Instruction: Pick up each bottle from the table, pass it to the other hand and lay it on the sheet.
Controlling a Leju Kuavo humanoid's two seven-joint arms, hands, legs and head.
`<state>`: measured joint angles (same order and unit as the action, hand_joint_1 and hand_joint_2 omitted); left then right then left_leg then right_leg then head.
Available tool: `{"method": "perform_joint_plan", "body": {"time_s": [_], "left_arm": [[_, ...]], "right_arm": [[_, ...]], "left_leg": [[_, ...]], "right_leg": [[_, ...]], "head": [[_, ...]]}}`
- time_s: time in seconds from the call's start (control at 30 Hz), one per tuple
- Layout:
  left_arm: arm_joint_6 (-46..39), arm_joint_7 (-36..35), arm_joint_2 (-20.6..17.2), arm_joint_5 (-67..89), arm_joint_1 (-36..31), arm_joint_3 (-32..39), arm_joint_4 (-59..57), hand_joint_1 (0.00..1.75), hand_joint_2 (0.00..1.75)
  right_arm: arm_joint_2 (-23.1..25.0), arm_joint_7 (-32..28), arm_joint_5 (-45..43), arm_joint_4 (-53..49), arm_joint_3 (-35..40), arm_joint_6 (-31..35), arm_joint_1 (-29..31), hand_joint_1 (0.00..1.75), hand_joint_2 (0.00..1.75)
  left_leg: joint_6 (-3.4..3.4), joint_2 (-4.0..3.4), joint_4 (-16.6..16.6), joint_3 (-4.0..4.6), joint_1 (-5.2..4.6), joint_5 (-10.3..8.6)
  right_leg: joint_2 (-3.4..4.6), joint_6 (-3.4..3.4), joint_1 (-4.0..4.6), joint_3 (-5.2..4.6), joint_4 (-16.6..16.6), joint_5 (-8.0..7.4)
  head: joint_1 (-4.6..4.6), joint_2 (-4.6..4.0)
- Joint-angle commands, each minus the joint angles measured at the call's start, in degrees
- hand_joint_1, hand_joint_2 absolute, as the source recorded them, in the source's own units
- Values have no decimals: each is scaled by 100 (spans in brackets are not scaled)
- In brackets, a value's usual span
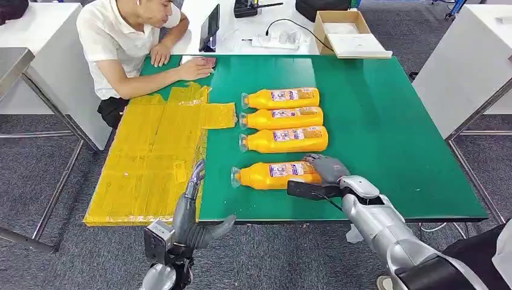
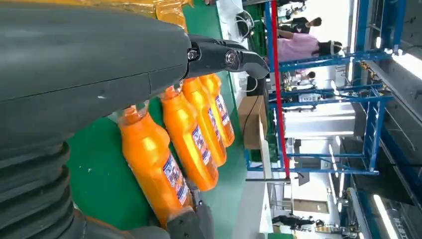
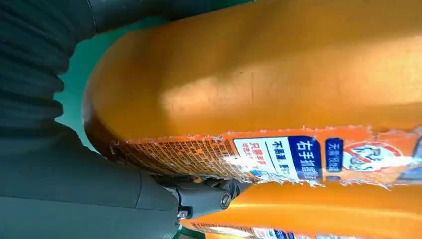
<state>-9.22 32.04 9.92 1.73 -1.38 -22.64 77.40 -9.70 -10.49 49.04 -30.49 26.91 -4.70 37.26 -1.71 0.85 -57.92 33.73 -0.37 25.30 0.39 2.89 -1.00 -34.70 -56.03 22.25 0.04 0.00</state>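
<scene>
Four orange bottles lie on their sides on the green table (image 1: 386, 121). Three of them form a row (image 1: 282, 118) in the middle. The nearest bottle (image 1: 268, 175) (image 3: 278, 74) lies apart from them, and my right hand (image 1: 326, 172) (image 3: 74, 189) grips its base end, fingers over the top and thumb on the near side. It still touches the table. My left hand (image 1: 192, 211) (image 2: 74, 74) hovers open at the table's front edge, fingers stretched over the edge of the yellow sheet (image 1: 151, 157). The left wrist view looks along the bottles (image 2: 154, 164).
A person (image 1: 130, 42) sits at the far left corner with arms resting on the table near the sheet's far end. Behind the table are a tablet (image 1: 209, 27), a power strip (image 1: 275, 41) and an open cardboard box (image 1: 347, 33). White tables stand left and right.
</scene>
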Motion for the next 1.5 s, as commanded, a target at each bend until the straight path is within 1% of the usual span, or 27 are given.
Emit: {"method": "perform_joint_plan", "body": {"time_s": [0.03, 0.07, 0.1, 0.2, 0.27, 0.37, 0.43, 0.5, 0.57, 0.63, 0.67, 0.73, 0.77, 0.8, 0.83, 0.87, 0.97, 1.0, 1.07, 1.13, 1.17, 1.2, 1.33, 1.37, 1.4, 1.43, 1.5], "left_arm": [[-50, 24, -154, -68, -160, -177, -247, 0, 175], [-62, 30, -158, -70, -157, -179, -236, 0, 175], [-67, 32, -160, -69, -157, -183, -233, 0, 175], [-79, 37, -158, -67, -161, -192, -235, 0, 175], [-96, 47, -161, -64, -158, -197, -228, 0, 175], [-115, 56, -163, -61, -155, -190, -229, 0, 175], [-185, 75, -139, -72, -116, -141, -193, 0, 175], [-382, 149, -80, -98, -34, -17, -98, 0, 175], [-729, 240, 22, -215, 185, 238, 185, 0, 175], [-903, 303, 74, -478, 416, 421, 489, 0, 175], [-975, 357, 91, -671, 578, 506, 688, 0, 175], [-997, 361, 44, -687, 669, 473, 803, 0, 175], [-1012, 374, 116, -969, 789, 550, 924, 0, 175], [-995, 354, 122, -1102, 850, 537, 996, 0, 175], [-1014, 352, 108, -1105, 877, 500, 1037, 0, 175], [-926, 266, 78, -1272, 980, 431, 1104, 0, 175], [-902, 267, 44, -1302, 1044, 371, 1114, 0, 175], [-902, 267, 44, -1302, 1044, 371, 1114, 0, 175], [-840, 252, -4, -1334, 1011, 323, 1054, 0, 175], [-571, 41, -91, -1558, 996, 236, 931, 0, 175], [-250, -42, -167, -1698, 968, 143, 868, 0, 175], [-232, -37, -159, -1704, 973, 152, 838, 0, 175], [-232, -37, -159, -1704, 973, 152, 838, 0, 175], [-90, -58, -182, -1724, 953, 105, 816, 0, 175], [57, -63, -303, -1653, 887, -22, 765, 0, 175], [256, -55, -369, -1637, 843, -115, 715, 0, 175], [558, -79, -396, -1616, 776, -188, 597, 0, 175]], "right_arm": [[190, -397, -567, 331, 81, 180, -246, 168, 175], [236, -432, -651, 314, 65, 217, -286, 169, 175], [264, -454, -705, 300, 47, 245, -316, 166, 175], [324, -495, -787, 291, 29, 305, -408, 171, 175], [337, -531, -869, 317, 15, 320, -459, 164, 175], [353, -627, -992, 346, -61, 427, -534, 175, 175], [407, -807, -1176, 286, -221, 603, -622, 175, 175], [501, -1126, -1426, 67, -453, 900, -807, 175, 175], [677, -1378, -1832, -529, -892, 1298, -1203, 175, 175], [819, -1494, -2181, -1465, -1235, 1449, -1798, 175, 175], [935, -1542, -2418, -2126, -1448, 1565, -2233, 175, 175], [933, -1484, -2426, -2449, -1427, 1573, -2452, 175, 175], [1053, -1521, -2620, -2836, -1610, 1725, -2722, 175, 175], [1157, -1568, -2716, -3043, -1698, 1848, -2883, 175, 175], [1174, -1561, -2721, -3146, -1675, 1859, -2961, 175, 175], [1369, -1701, -2913, -3445, -1834, 2096, -3218, 175, 175], [1421, -1720, -2887, -3599, -1756, 2197, -3366, 175, 175], [1421, -1720, -2887, -3599, -1756, 2197, -3366, 175, 175], [1446, -1763, -2935, -3667, -1760, 2222, -3402, 175, 175], [1551, -1887, -2973, -3875, -1559, 2213, -3597, 175, 175], [1584, -1930, -2952, -3958, -1351, 2197, -3685, 173, 175], [1614, -1951, -2928, -3970, -1267, 2234, -3720, 173, 175], [1614, -1951, -2928, -3970, -1267, 2234, -3720, 175, 175], [1567, -1955, -2930, -3891, -1117, 2192, -3677, 175, 175], [1553, -1930, -2901, -3788, -946, 2052, -3632, 173, 175], [1570, -1923, -2881, -3649, -789, 1974, -3578, 171, 175], [1624, -1895, -2730, -3220, -406, 1862, -3384, 175, 175]], "left_leg": [[15, 0, 13, -24, 10, 5], [12, 0, 11, -20, 9, 5], [12, -2, 10, -20, 9, 6], [13, -4, 9, -19, 11, 5], [9, -5, 7, -15, 9, 5], [15, -8, 9, -22, 12, 8], [14, -13, 10, -21, 11, 4], [14, -16, 10, -21, 12, 6], [12, -21, 8, -23, 11, 8], [15, -27, 8, -21, 16, 12], [11, -27, 6, -17, 10, 10], [16, -30, 8, -21, 16, 16], [12, -15, 5, -8, 13, 12], [19, -19, 7, -17, 17, 20], [15, 0, 3, 2, 15, 17], [13, 1, 1, 17, 14, 14], [11, 4, 4, 32, 12, 12], [16, -4, 3, 16, 16, 24], [14, -1, 4, 37, 9, 16], [17, -2, 3, 34, 10, 17], [18, 5, 6, 34, 9, 15], [20, 1, 5, 27, 9, 18], [19, -4, 8, 28, 10, 17], [17, -3, 7, 33, 8, 14], [21, -6, 8, 20, 10, 20], [17, -5, 7, 29, 10, 16], [19, -8, 10, 21, 12, 17]], "right_leg": [[-10, -16, 11, 26, 13, 7], [-8, -13, 11, 23, 12, 6], [-6, -13, 10, 22, 10, 6], [-6, -13, 12, 22, 11, 5], [-2, -9, 9, 15, 8, 3], [-5, -15, 13, 20, 9, 5], [-9, -12, 12, 18, 12, 3], [-6, -13, 13, 19, 13, 3], [0, -11, 11, 19, 10, 4], [5, -14, 17, 20, 10, 5], [6, -10, 11, 14, 5, 4], [7, -15, 17, 17, 7, 9], [-2, -10, 13, 10, 3, 9], [1, -18, 18, 15, 2, 17], [-5, -16, 15, 2, -1, 18], [-3, -14, 13, -14, -4, 15], [-6, -12, 10, -26, -2, 16], [-2, -18, 14, -11, -3, 25], [-1, -14, 6, -32, -4, 18], [-4, -17, 8, -32, -3, 19], [-10, -17, 7, -31, -2, 20], [-8, -20, 8, -26, -3, 23], [-2, -18, 8, -28, 0, 19], [-2, -15, 6, -33, -1, 16], [-2, -20, 9, -21, -1, 22], [-1, -16, 8, -29, 0, 17], [2, -18, 10, -22, 3, 17]], "head": [[0, 0], [0, 0], [0, -2], [0, 0], [2, 0], [0, 0], [0, 0], [0, 0], [-2, 0], [0, -2], [0, 0], [0, 0], [0, 0], [0, 0], [-2, -2], [-2, 0], [0, 0], [0, -2], [-4, -2], [-2, 0], [2, 0], [0, 0], [0, 0], [0, -2], [0, 0], [0, -2], [2, -2]]}}
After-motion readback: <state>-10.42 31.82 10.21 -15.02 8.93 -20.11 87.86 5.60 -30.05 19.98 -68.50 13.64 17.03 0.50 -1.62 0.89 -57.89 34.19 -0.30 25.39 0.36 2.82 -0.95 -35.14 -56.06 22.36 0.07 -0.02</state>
